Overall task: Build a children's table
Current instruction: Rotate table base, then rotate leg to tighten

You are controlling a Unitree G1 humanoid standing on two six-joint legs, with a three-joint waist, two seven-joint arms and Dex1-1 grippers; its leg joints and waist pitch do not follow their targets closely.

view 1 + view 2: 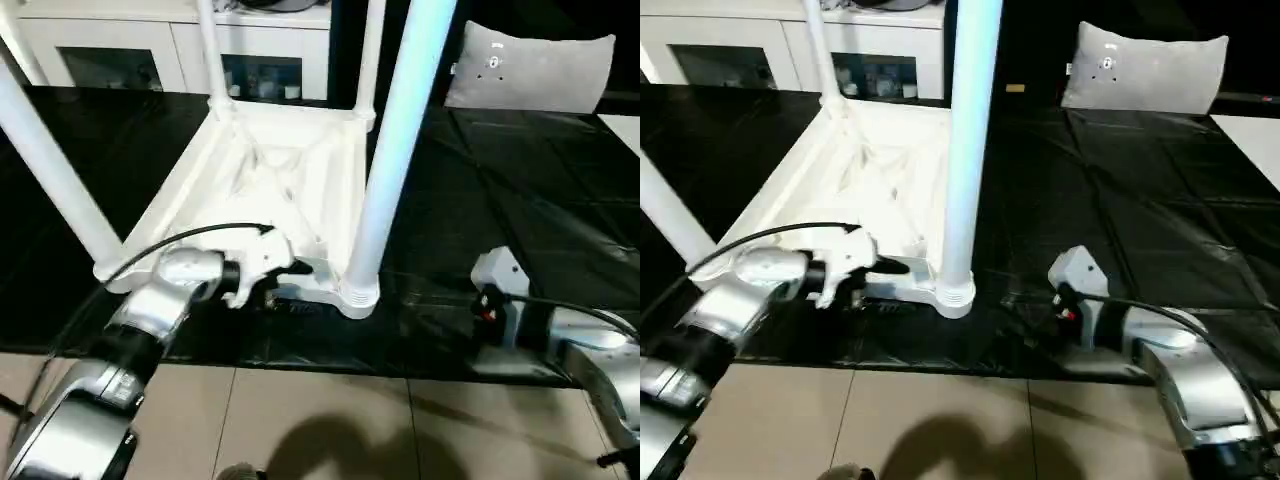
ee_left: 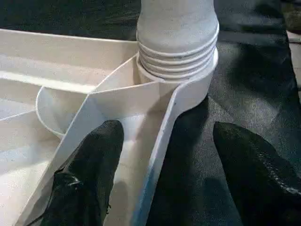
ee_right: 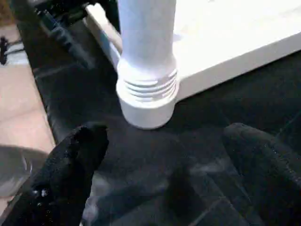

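two pincers gape: left pincer point(image 2: 160, 174) straddles the table top point(image 1: 270, 170) rim, right pincer point(image 3: 160, 183) empty.

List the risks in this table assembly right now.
1. The left gripper straddles the table top's rim beside the near leg; a pull might tip the upside-down table top.
2. The leg's threads show above the corner socket, so it may not be fully seated and might wobble.

we see a smooth white plastic table point(image 1: 270, 170) with shiny legs point(image 1: 395, 150), lying on a crinkly, glossy black sheet point(image 1: 500, 180). our arms point(image 1: 150, 310) look like silver metal.
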